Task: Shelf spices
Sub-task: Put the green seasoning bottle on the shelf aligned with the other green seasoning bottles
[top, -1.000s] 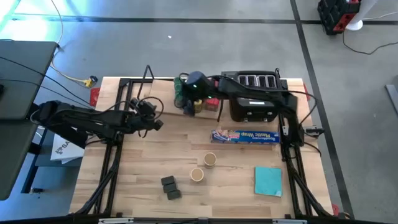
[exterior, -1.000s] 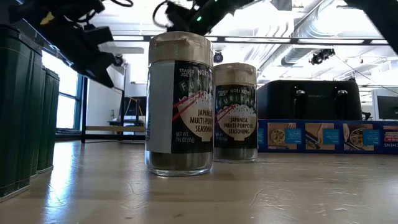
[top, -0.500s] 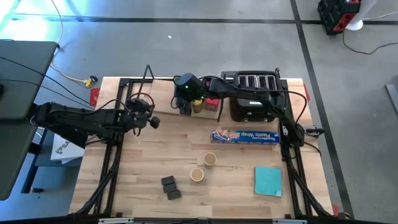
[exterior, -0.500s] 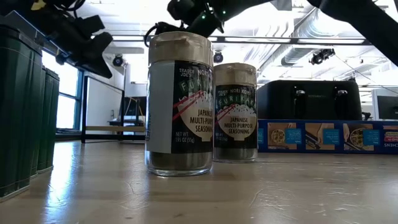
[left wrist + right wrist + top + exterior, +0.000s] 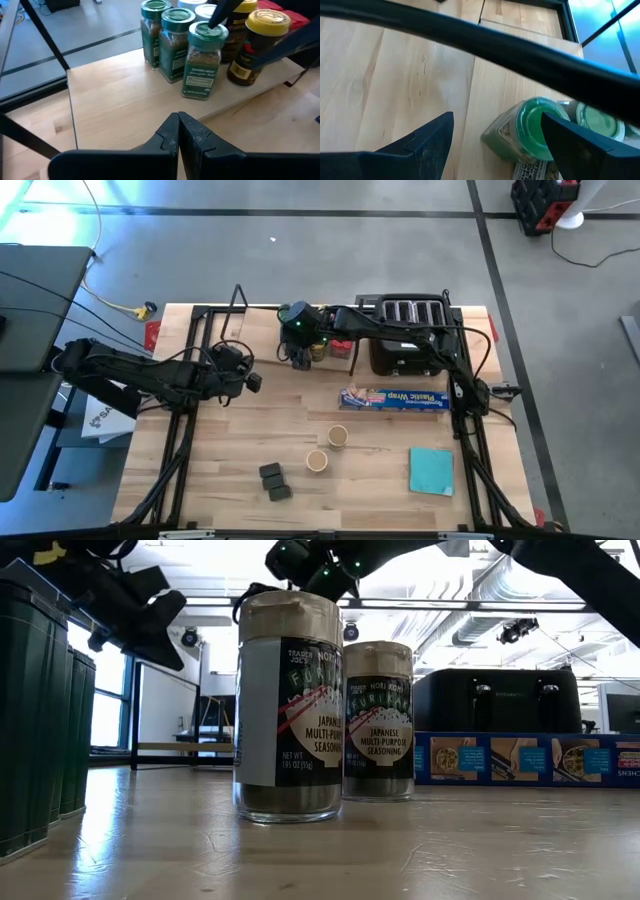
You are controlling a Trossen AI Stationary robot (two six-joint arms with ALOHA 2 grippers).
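The shelf [image 5: 265, 355] is a low black-wire rack with a pale board [image 5: 115, 100] at the table's far edge. On the board stand jars with green lids [image 5: 172, 42], a yellow-lidded jar [image 5: 255, 47] and red tins. My right gripper [image 5: 298, 340] hangs open over them, its fingers on either side of the front green-lidded jar [image 5: 530, 132], which stands upright on the board [image 5: 202, 62]. My left gripper [image 5: 250, 380] is shut [image 5: 178, 122] and hovers off the shelf's left end. Two tan-lidded jars [image 5: 328, 449] and three dark grey blocks [image 5: 273, 481] stand on the table. My right gripper comes from above at the front jar's green lid [image 5: 537, 125]. One finger [image 5: 565, 137] lies right beside the lid's rim, the other well apart from it. Whether the near finger touches the lid, I cannot tell.
The black toaster [image 5: 408, 340] stands right of the shelf. The blue wrap box [image 5: 393, 398] lies in front of it, and the teal pad [image 5: 431, 470] nearer the right front. In the low view two furikake jars [image 5: 288, 705] and green tins [image 5: 30, 710] stand close.
My right gripper has come lower, over the front green-lidded jar. My left gripper has only wavered in place beside the shelf.
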